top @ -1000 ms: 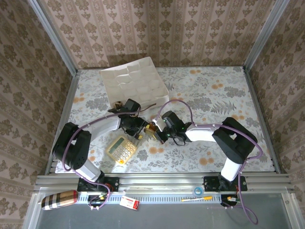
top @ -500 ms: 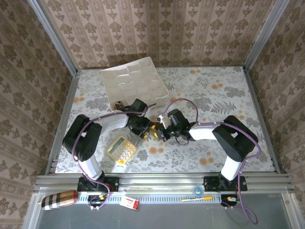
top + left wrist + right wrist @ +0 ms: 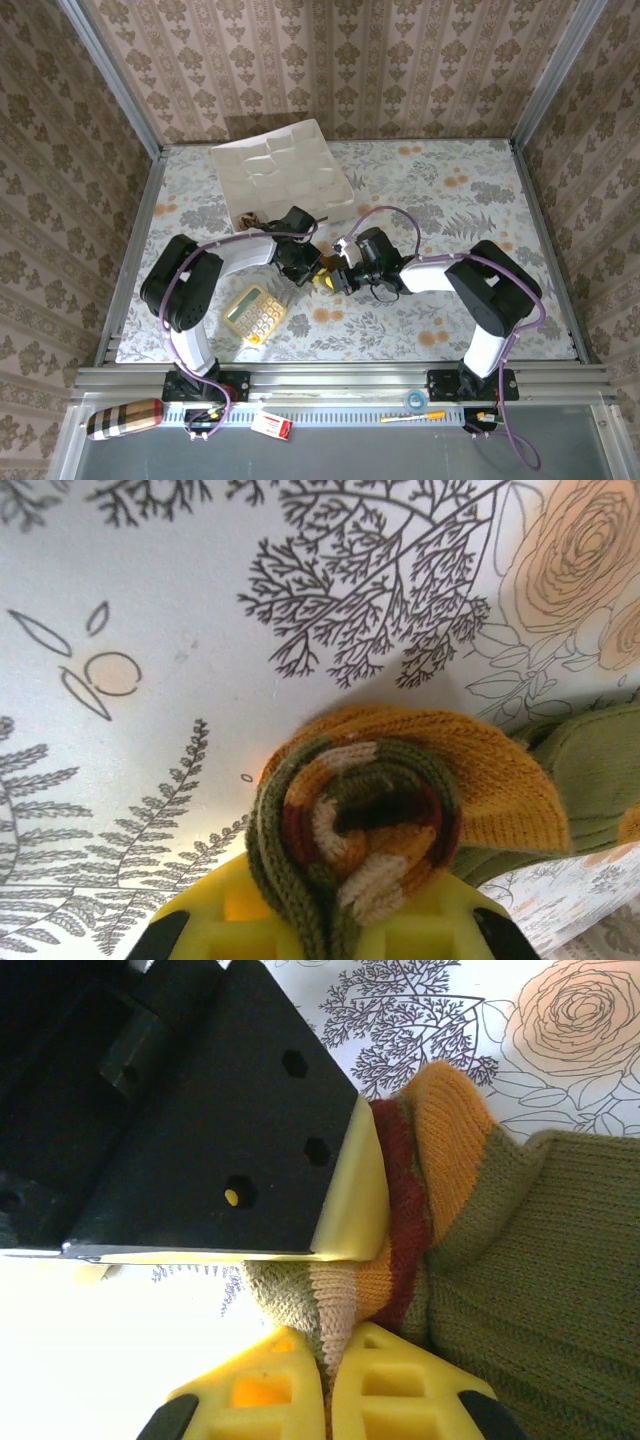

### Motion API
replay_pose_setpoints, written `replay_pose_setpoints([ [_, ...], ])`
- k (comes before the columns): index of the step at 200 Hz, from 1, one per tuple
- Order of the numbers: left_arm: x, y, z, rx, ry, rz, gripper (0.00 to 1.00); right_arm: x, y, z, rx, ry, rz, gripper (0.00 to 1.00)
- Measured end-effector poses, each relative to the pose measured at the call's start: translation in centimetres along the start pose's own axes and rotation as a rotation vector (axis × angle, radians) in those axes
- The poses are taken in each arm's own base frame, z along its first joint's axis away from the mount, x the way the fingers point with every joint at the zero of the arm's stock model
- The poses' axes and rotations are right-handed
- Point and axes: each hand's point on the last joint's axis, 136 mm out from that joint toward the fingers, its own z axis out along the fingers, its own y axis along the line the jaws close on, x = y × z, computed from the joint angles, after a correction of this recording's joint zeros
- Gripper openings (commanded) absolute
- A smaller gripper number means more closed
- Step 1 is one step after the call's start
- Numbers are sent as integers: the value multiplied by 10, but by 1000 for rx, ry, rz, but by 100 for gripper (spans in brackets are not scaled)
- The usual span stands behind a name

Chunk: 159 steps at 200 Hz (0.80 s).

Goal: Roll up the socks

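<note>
Near the middle of the floral-print table (image 3: 470, 200) the two arms faced each other over the olive sock (image 3: 326, 274); the left gripper (image 3: 308, 268) pointed in from the left and the right gripper (image 3: 342, 276) from the right, the two just beside each other with the sock between them; in the left wrist view the left gripper (image 3: 325, 930) was closed on the sock's striped cuff (image 3: 360, 820), which was curled into a loose roll of olive, orange, dark red and cream bands, a strand of it running down between the yellow fingers (image 3: 215, 930); an orange part of the sock arched over the roll, and olive knit lay to the right of it on the table; in the right wrist view the right gripper (image 3: 330, 1385) was clamped on the cream edge of the same cuff, its yellow fingers (image 3: 400, 1390) pressed together with only the knit between them; the black body and one yellow pad of the left gripper lay against the cuff from the left, while the olive body of the sock spread to the right; a yellow calculator (image 3: 254, 313) lay on the table beside the left arm, near the sock but apart from it; a white tray (image 3: 283, 175) with moulded compartments sat towards the far side, and a small brown thing (image 3: 250, 217) lay at its near edge, too small to tell what it was
</note>
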Motion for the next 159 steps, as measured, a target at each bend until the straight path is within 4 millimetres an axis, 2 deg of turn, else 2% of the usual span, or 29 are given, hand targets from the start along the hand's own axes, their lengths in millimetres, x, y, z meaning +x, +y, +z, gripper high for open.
replay_pose_setpoints([
  [7, 1, 2, 0, -10, 3, -4, 0, 1, 3, -1, 3, 2, -23, 32],
  [31, 9, 18, -6, -94, 7, -38, 0, 12, 20, -12, 81, -10, -193, 52],
  [40, 11, 24, -9, -134, 3, -52, 0, 20, 31, -21, 117, -22, -288, 55],
  [54, 12, 34, -14, -202, -3, -76, 0, 27, 49, -32, 179, -50, -438, 56],
  [65, 13, 38, -16, -243, -4, -93, 0, 25, 60, -37, 223, -76, -532, 57],
  [93, 15, 39, -15, -305, 1, -116, 0, 23, 69, -40, 349, -96, -704, 57],
  [122, 15, 39, -15, -333, 6, -125, 0, 26, 73, -30, 434, -60, -847, 56],
  [159, 15, 39, -15, -341, 8, -128, 0, 13, 82, -11, 499, -35, -974, 52],
])
